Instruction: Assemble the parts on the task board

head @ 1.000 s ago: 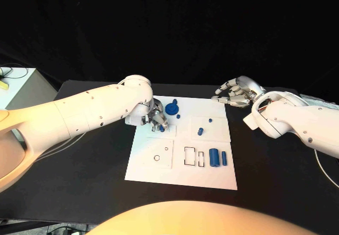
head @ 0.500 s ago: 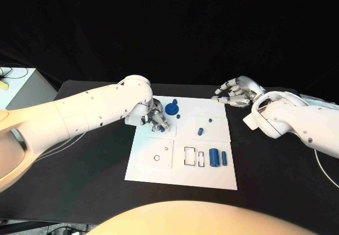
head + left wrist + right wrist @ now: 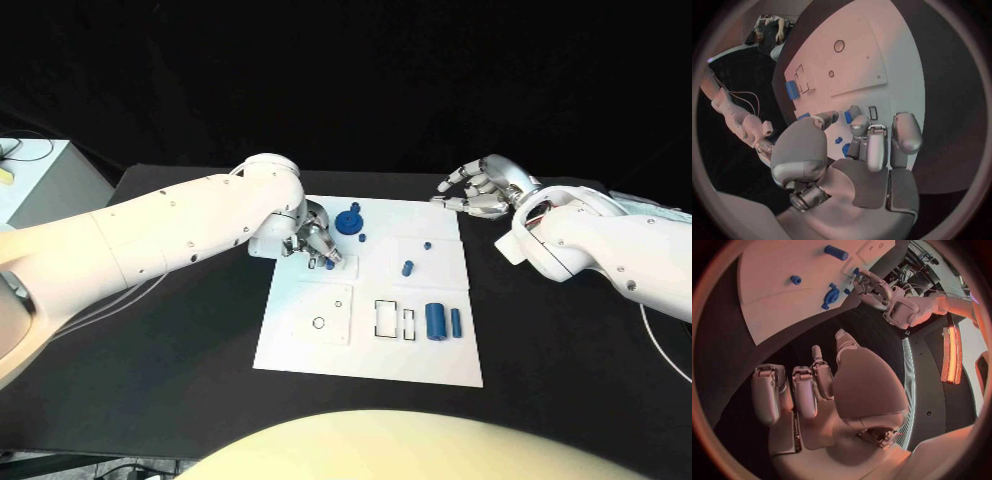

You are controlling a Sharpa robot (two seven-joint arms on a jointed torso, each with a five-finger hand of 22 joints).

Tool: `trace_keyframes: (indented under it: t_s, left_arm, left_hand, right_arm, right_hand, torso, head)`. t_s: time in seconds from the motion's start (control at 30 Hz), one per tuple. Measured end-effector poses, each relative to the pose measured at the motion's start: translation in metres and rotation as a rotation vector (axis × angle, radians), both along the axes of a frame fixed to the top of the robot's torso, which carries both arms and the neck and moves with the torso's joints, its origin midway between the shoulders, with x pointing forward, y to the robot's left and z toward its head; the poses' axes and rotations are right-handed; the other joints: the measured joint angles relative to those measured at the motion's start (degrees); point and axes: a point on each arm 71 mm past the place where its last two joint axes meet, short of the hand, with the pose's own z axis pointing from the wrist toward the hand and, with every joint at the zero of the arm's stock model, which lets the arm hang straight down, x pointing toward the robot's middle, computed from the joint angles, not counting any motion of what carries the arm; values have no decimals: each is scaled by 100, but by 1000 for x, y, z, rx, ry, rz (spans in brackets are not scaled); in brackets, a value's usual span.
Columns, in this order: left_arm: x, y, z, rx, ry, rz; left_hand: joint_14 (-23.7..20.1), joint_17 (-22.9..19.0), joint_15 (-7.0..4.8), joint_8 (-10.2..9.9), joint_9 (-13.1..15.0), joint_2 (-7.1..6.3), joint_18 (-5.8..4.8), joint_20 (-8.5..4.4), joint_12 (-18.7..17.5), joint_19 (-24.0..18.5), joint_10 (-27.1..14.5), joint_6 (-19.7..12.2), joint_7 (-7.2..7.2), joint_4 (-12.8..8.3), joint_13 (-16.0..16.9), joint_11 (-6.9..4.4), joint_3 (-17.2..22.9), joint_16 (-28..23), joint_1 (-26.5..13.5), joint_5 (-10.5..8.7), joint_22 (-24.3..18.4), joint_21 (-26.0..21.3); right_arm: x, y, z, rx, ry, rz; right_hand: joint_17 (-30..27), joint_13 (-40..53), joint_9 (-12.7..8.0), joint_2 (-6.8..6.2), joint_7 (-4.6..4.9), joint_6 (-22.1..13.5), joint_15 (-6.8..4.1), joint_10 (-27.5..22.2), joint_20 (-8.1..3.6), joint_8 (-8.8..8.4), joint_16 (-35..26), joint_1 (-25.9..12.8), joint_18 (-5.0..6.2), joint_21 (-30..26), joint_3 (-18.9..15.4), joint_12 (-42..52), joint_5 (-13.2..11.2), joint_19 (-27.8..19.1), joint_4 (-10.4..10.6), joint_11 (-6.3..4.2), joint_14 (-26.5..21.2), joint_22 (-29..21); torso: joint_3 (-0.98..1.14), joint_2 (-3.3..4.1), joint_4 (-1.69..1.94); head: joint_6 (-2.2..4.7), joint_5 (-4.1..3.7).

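The white task board point(image 3: 433, 360) lies mid-table. My left hand point(image 3: 307, 238) is over its far left part and has its fingers beside a small blue part point(image 3: 330, 257), low over the board; the same blue part point(image 3: 848, 117) sits at the fingertips in the left wrist view. A blue round part point(image 3: 353, 222) lies just beyond that hand. Two small blue pieces point(image 3: 410, 267) lie mid-board, and two blue cylinders point(image 3: 446, 322) lie side by side at the near right. My right hand point(image 3: 483, 190) hovers off the board's far right corner, fingers apart, holding nothing.
Outlined slots point(image 3: 392, 318) and a ring mark point(image 3: 320, 322) sit on the board's near half. The black table point(image 3: 159, 360) surrounds the board. A pale cabinet point(image 3: 32, 180) stands at the far left edge.
My left hand has shifted very slightly beside the small blue part. The right hand and the loose parts have stayed where they were.
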Motion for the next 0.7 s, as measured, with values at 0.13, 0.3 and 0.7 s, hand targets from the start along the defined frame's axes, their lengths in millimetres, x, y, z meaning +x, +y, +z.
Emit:
trace_keyframes:
  t_s: [0.13, 0.3, 0.7]
  left_arm:
    - [3, 3, 17, -35, -32, 10]
    - [8, 6, 40, -79, -76, 25]
    - [32, 33, 51, -115, -131, 146]
  left_hand:
    - [0, 0, 0, 0, 0, -8, 0, 0, 0, 0, 0, 0, 0, -2, -13, 0, -30, 0, 8, 0, -5, 0]
    - [0, 0, 0, -4, -6, 17, 0, -24, -38, -24, -64, 0, 0, 50, -78, -8, -88, -33, 102, 0, -72, -48]
    - [0, 0, 226, -844, -574, 229, 0, 194, -877, -504, -1514, -739, 430, 127, -1634, 357, -471, -478, 803, 27, -884, -576]
  right_arm:
    - [0, -1, 0, -1, 0, -2]
    - [1, -2, 0, -2, -1, -4]
    - [2, -4, -1, -4, -4, -12]
  right_hand:
    - [0, -1, 0, 0, 0, 0, 0, 0, 0, 0, 0, 0, 0, 0, 0, 0, 0, 0, 0, 0, 0, 5]
    - [0, -1, -1, 16, 0, 0, 0, 0, 0, 0, 0, -16, 0, 0, 0, 0, 0, 0, 0, 0, 0, 4]
    - [0, -2, 4, 30, 0, 0, 0, 0, 0, 0, 0, -30, 0, 0, 0, 0, 0, 0, 0, 0, 0, 3]
  torso:
    - [1, -3, 3]
    - [3, -7, 7]
    - [8, -3, 6]
  head:
    - [0, -11]
    - [0, -12]
    - [15, -10]
